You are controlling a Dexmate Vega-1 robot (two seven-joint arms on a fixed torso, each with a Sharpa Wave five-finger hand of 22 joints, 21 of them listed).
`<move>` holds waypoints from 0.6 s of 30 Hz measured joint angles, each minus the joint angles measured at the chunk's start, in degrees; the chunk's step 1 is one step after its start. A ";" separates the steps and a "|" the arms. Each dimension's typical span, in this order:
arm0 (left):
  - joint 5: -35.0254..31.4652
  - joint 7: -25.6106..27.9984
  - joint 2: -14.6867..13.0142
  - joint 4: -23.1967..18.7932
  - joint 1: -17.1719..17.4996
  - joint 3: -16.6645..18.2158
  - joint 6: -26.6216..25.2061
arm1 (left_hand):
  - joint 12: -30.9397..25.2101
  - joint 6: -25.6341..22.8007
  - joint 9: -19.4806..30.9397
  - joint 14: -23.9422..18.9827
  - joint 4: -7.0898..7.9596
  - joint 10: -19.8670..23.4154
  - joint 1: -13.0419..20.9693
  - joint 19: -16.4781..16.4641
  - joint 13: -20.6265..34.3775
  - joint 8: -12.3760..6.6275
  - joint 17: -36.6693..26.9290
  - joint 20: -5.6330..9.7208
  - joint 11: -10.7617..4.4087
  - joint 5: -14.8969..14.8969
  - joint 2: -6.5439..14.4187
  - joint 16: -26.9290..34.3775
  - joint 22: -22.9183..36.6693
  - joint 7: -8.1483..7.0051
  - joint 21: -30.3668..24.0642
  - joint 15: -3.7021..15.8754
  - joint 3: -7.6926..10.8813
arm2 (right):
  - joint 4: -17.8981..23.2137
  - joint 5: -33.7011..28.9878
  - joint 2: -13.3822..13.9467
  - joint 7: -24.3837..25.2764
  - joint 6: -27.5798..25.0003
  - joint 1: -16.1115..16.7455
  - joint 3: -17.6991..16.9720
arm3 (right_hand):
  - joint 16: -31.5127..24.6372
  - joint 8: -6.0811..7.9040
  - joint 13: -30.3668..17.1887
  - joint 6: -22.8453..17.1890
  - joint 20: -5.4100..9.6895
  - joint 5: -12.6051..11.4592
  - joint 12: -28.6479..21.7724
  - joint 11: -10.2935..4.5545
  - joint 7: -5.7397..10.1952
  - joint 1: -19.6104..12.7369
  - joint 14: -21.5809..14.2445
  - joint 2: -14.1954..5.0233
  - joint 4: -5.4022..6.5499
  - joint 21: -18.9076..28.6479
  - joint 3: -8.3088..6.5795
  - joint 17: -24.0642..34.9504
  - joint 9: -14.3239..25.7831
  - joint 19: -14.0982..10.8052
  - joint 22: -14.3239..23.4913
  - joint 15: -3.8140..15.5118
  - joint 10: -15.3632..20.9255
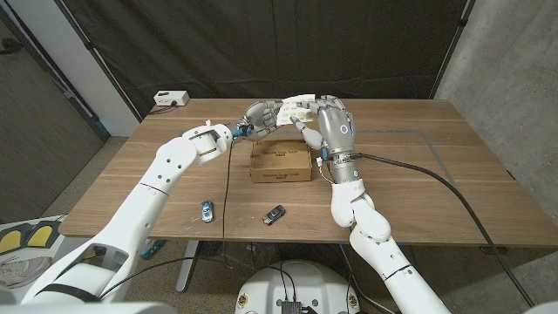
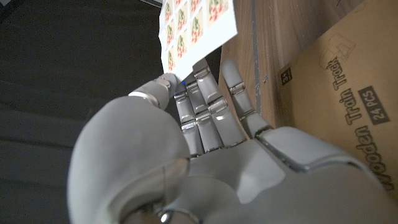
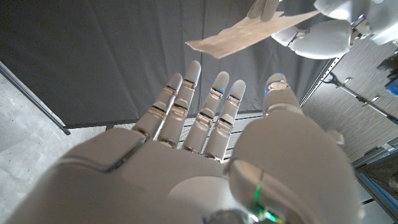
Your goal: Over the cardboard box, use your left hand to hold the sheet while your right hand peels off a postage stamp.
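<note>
Held stamp sheet (image 1: 295, 106) above cardboard box (image 1: 281, 163), pinched by left hand (image 1: 260, 116). Right hand (image 1: 331, 125) spread just beside sheet's 3 o'clock edge. Box print: "Wooden Train Track, 24 PCS". Open tabletop (image 1: 453, 174) toward 3 o'clock.

Lab (black curtains (image 1: 261, 44); wooden table (image 1: 418, 174))

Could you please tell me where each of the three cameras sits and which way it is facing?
Head view: on the robot's head, looking down at the wooden table and cardboard box; both arms show.
Left wrist view: along the left hand, which holds the stamp sheet beside the box.
Right wrist view: along the right hand, fingers spread, toward a dark curtain.
All three views share the sheet.
</note>
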State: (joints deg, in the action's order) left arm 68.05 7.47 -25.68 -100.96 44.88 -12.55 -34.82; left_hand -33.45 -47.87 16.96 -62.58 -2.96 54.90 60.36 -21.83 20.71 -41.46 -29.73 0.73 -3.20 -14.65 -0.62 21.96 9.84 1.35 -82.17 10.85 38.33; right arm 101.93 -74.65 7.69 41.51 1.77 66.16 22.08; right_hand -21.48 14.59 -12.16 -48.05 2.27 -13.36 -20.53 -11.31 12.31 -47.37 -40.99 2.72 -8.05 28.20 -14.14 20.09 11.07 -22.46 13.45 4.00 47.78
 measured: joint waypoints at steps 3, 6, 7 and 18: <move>0.48 -0.26 -0.22 0.13 -0.21 0.04 -0.42 | 0.01 -0.17 -0.27 -0.12 -0.01 0.08 0.00 -0.29 0.00 0.04 -0.13 0.29 -0.08 0.00 -0.01 0.00 0.00 0.00 0.00 0.11 0.01 | -0.69 -0.29 -0.13 0.14 -0.59 -0.46 0.44 | -0.73 -0.45 -0.23 0.50 0.00 -0.22 0.01 -0.19 -0.12 -0.26 -0.73 0.26 0.07 0.17 0.40 0.60 0.00 0.00 0.00 0.11 -0.22; 0.98 -0.46 -0.44 0.27 -0.34 0.06 -0.92 | 0.01 -0.62 -0.53 -0.51 -0.01 0.59 -0.47 -0.41 0.13 0.22 -0.17 0.41 -0.59 0.00 -0.46 0.00 0.00 -0.43 0.00 0.31 0.01 | -1.79 -0.50 -0.27 1.07 -1.09 -1.02 0.92 | -2.01 -0.45 -0.54 0.49 0.12 -0.44 0.22 -0.19 -0.12 -1.42 -1.52 0.29 -0.25 0.60 0.73 1.79 0.28 -0.13 0.00 0.31 -0.22; 0.99 -0.46 -0.44 0.27 -0.34 0.06 -0.93 | 0.01 -0.63 -0.63 -0.52 -0.02 0.59 -0.53 -0.49 0.17 0.22 -0.17 0.49 -0.59 0.00 -0.53 0.00 0.00 -0.42 0.00 0.31 0.02 | -2.26 -0.54 -0.31 1.43 -1.20 -1.26 1.09 | -2.53 -0.44 -0.68 0.49 0.31 -0.44 0.22 -0.21 -0.12 -1.94 -1.74 0.42 -0.41 0.93 0.89 2.34 0.47 -0.35 0.01 0.51 -0.17; 2.53 -0.41 -0.98 0.05 -0.38 0.23 -1.90 | 0.01 -0.78 -1.52 -0.71 -0.15 1.00 -0.53 -0.96 0.70 0.65 -0.44 0.64 -0.19 0.03 -0.53 0.00 0.01 -0.41 0.00 0.30 0.15 | -5.60 -0.78 -0.41 7.80 -2.84 -3.20 2.32 | -9.20 1.55 -3.51 -0.67 0.18 -1.71 -0.68 -0.18 -0.24 -6.32 -4.39 0.88 -0.32 4.43 3.66 9.12 2.79 -1.46 2.46 1.10 5.37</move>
State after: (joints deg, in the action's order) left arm 70.57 7.06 -26.66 -100.91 44.50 -12.33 -36.73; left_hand -33.44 -48.65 15.44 -63.28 -3.11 55.90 59.83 -22.79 21.42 -40.81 -30.17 1.37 -3.39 -14.61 -1.15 21.96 9.85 0.93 -82.17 11.14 38.48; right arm 96.33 -75.43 7.28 49.31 -1.06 62.97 24.40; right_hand -30.68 16.14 -15.67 -48.73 2.45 -15.07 -21.21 -11.49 12.07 -53.70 -45.39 3.59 -8.38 32.63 -10.47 29.21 13.86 -23.93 15.91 5.10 53.14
